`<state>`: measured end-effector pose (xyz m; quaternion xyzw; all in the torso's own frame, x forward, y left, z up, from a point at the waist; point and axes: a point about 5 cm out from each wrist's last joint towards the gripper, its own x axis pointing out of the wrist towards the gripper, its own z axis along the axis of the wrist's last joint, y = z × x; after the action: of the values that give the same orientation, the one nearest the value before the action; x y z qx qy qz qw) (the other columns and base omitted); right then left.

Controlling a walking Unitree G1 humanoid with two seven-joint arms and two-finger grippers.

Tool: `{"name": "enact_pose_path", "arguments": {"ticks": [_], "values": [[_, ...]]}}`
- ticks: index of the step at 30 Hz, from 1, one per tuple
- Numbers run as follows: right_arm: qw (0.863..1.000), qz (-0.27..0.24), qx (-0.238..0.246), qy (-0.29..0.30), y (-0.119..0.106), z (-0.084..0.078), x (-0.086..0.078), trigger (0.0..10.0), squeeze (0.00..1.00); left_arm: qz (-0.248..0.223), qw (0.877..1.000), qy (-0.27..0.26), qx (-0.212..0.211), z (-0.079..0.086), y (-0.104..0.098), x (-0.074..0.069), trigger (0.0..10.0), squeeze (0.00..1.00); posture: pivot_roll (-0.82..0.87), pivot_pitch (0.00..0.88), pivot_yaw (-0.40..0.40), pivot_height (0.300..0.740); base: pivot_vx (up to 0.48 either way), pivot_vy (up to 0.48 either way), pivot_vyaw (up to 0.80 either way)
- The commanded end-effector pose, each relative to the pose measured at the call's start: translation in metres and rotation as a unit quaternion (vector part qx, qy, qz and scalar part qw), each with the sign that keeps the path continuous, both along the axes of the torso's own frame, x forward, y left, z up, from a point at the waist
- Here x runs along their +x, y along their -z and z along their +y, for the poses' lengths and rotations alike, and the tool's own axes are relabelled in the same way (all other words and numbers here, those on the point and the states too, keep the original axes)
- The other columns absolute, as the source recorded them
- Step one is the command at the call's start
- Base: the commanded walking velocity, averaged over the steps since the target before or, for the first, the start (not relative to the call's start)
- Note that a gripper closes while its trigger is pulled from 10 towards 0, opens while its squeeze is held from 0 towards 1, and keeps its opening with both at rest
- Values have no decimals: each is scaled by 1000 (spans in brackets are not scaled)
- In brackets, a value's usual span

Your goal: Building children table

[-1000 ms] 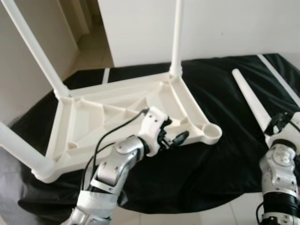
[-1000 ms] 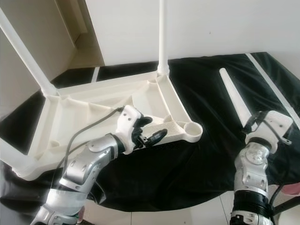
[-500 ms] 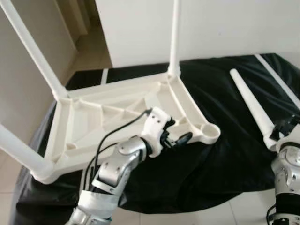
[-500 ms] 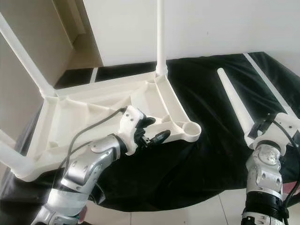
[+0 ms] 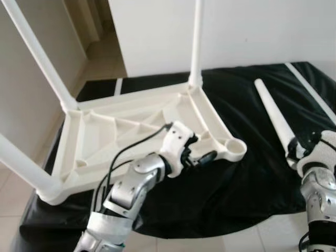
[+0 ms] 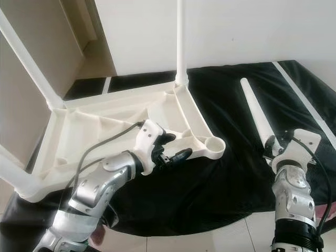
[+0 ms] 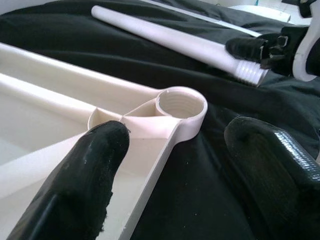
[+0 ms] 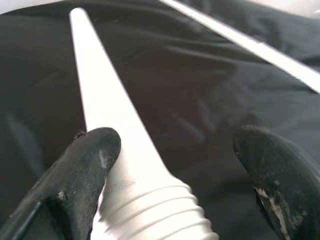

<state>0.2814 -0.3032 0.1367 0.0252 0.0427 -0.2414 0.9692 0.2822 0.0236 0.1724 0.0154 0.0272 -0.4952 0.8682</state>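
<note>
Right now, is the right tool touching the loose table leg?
Touching. The right wrist view shows one finger pressed against the loose leg just above its threaded end; the other finger stands well clear, so the right tool is open.

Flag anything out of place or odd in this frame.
Only the unfinished build: the upside-down table has one bare threaded socket, and its loose leg lies apart on the black cloth. The right gripper is open at its threaded end. No damage shows.

The left gripper (image 7: 175, 165) hangs with fingers spread over the white table frame (image 7: 45, 100), near its empty threaded corner socket (image 7: 181, 104). Beyond, a loose leg (image 7: 165, 37) lies on black cloth (image 7: 75, 37).
</note>
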Motion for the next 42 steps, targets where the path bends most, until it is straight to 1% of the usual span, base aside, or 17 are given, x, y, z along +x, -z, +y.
{"name": "enact_pose_path", "arguments": {"ticks": [1,3,7,8,13,15,17,19,21,23,27,28,29,32,33,39,42], "values": [[999,32,14,-19,13,2,-3,10000,0,6,999,46,2,-2,0,-3,10000,0,-110,19,84,740,0,0,0],[999,31,11,-25,12,2,-3,10000,0,7,999,46,2,-2,0,-3,10000,0,-110,19,84,740,0,0,0],[996,45,-4,-83,9,3,2,10000,0,7,999,52,0,-6,0,-4,10000,0,-117,16,88,740,0,0,0],[996,45,-4,-83,9,3,2,10000,0,7,999,52,0,-6,0,-4,10000,0,-117,16,88,740,0,0,0],[990,40,-23,-131,-6,3,9,10000,0,6,998,58,-2,-9,-1,-5,10000,0,-120,14,89,740,0,0,0],[990,40,-23,-131,-6,3,9,10000,0,6,998,58,-2,-9,-1,-5,10000,0,-120,14,89,740,0,0,0],[987,40,-8,-152,-17,1,16,10000,0,5,998,62,-3,-10,-2,-6,10000,0,-121,14,85,740,0,0,0],[987,40,-8,-152,-17,1,16,10000,0,5,998,62,-3,-10,-2,-6,10000,0,-121,14,85,740,0,0,0],[986,34,7,-166,-31,-1,23,10000,0,0,996,86,-10,-12,-6,-12,10000,0,-120,12,80,740,0,0,0],[984,19,18,-178,-44,-2,31,10000,0,-8,992,126,-14,-13,-10,-22,10000,0,-117,11,77,740,0,0,0],[982,16,35,-183,-48,-2,35,10000,0,-12,988,151,-11,-14,-11,-29,10000,0,-115,11,75,740,0,0,0],[981,24,56,-184,-49,-3,39,10000,0,-17,986,169,-4,-15,-12,-33,10000,0,-114,12,74,740,0,0,0],[981,35,62,-178,-48,-4,42,10000,0,-20,984,175,-1,-15,-13,-35,10000,0,-115,13,74,740,0,0,0],[982,51,67,-170,-48,-6,45,10000,0,-23,984,178,1,-15,-14,-35,10000,0,-114,15,74,740,0,0,0],[980,74,77,-168,-49,-5,50,10000,0,-30,981,190,4,-17,-18,-38,10000,0,-112,18,71,740,0,0,0],[980,95,73,-158,-52,-6,59,10000,0,-42,977,211,6,-21,-28,-42,10000,0,-111,30,69,740,0,0,0],[976,121,105,-145,-50,-8,62,10000,0,-48,975,218,7,-23,-34,-40,10000,0,-105,45,65,740,0,0,0]]}}
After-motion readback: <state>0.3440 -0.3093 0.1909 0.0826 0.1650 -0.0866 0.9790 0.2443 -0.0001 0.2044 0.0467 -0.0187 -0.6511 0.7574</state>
